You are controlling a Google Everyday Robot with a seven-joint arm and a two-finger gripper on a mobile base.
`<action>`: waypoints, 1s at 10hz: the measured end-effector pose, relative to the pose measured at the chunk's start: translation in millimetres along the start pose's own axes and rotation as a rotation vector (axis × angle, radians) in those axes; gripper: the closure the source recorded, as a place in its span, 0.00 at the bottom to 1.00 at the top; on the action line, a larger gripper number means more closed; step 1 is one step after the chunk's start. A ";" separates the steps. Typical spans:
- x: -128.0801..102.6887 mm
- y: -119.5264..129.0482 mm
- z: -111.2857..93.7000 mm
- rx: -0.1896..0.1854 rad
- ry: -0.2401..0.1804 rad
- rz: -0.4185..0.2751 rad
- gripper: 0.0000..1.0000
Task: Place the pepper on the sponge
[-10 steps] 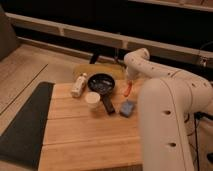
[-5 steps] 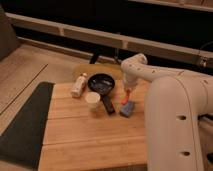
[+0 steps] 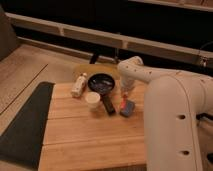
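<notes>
Gripper (image 3: pixel 125 94) on white robot arm (image 3: pixel 165 100), pointing down just above small flat blue-grey rectangular sponge (image 3: pixel 128 108) at right side of pale wooden worktop (image 3: pixel 85 135). Apart or clamped: clamped. Small glossy orange-red pepper (image 3: pixel 124 102) right at gripper tip, over sponge's far edge. Just left: round black pan (image 3: pixel 101 82), cream-coloured cup (image 3: pixel 93 100), pale bottle (image 3: pixel 78 85) lying flat.

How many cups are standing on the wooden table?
1. The cream cup stands on the table, just before the dark pan and left of its handle. The gripper hangs over the blue sponge, to the cup's right. The arm may hide others.
</notes>
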 end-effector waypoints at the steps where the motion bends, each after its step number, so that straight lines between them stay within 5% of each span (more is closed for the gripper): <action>1: 6.0 -14.5 0.4 0.034 0.024 0.010 1.00; 5: 17.7 -39.9 9.0 0.130 0.099 0.020 0.96; 8: 17.9 -40.8 9.5 0.131 0.100 0.021 1.00; 10: 17.7 -40.9 9.3 0.131 0.099 0.021 0.89</action>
